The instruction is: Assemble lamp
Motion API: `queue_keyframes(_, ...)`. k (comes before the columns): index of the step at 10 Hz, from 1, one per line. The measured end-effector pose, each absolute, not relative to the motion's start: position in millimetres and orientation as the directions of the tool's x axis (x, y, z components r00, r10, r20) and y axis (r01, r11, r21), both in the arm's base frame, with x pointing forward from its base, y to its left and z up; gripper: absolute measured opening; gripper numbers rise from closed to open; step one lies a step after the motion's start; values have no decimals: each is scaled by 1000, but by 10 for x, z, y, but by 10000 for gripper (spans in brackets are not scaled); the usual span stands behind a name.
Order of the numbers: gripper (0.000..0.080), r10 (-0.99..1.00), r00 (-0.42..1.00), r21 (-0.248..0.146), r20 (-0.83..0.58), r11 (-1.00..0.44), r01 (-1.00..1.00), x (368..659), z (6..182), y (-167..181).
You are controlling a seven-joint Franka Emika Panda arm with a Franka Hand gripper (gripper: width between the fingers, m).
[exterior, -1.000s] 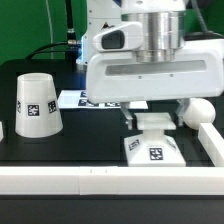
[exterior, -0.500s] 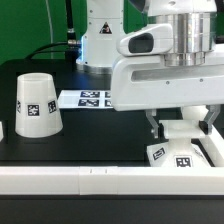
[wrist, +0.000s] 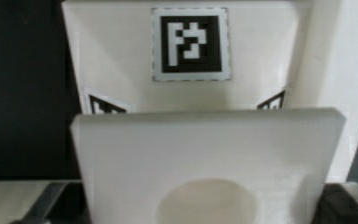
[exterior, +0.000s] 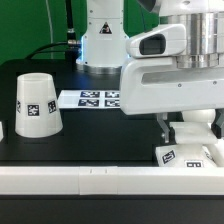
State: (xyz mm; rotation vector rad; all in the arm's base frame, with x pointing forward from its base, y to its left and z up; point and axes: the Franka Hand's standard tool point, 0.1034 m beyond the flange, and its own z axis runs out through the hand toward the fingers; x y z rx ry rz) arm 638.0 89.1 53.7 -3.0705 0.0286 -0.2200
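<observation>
The fingers [exterior: 166, 128] hang straight down at the exterior view's right. They are set fairly wide, one on each side of the raised middle of the base [exterior: 186, 157], and appear pressed against it. The wrist view is filled by that raised white block, with a tagged flat face beyond it. Finger contact itself is not sharp there.

The base lies flat on the black counter [exterior: 100, 135] with its tagged edge toward the exterior camera. It is lined up with the front wall, so one flat side leads. It is square, so it has no clear long axis. It sits just beside the white front wall [exterior: 60, 182], near the corner on the exterior view's right.

The white wrist housing [exterior: 170, 85] sits above the fingers and blocks what is behind it. The shade [exterior: 35, 103] stands wide end down, well apart at the exterior view's left. The marker board [exterior: 92, 98] lies flat between the shade and the arm.

Compared with 1.0 s ago, the fingers and base have shifted together toward the exterior view's right and slightly nearer the front wall. The base's angle looks the same. More of the marker board is uncovered. The shade has not moved.
</observation>
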Motion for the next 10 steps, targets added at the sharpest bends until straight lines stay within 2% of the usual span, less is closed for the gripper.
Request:
queue_keyframes(2, 534, -21, 990, -64, 142, -998, -12, 6377, 534, 889)
queue_keyframes(3, 670, -21, 990, -64, 142, -998, -12, 6377, 534, 890)
queue_keyframes(5, 693, -20, 990, -64, 143, -998, -11, 6364, 548, 888)
queue_keyframes(7, 699, -18, 991, -61, 132, -998, -10, 6132, 702, 858)
queue_keyframes(10, 699, -24, 992, -60, 122, -998, -17, 5782, 829, 866)
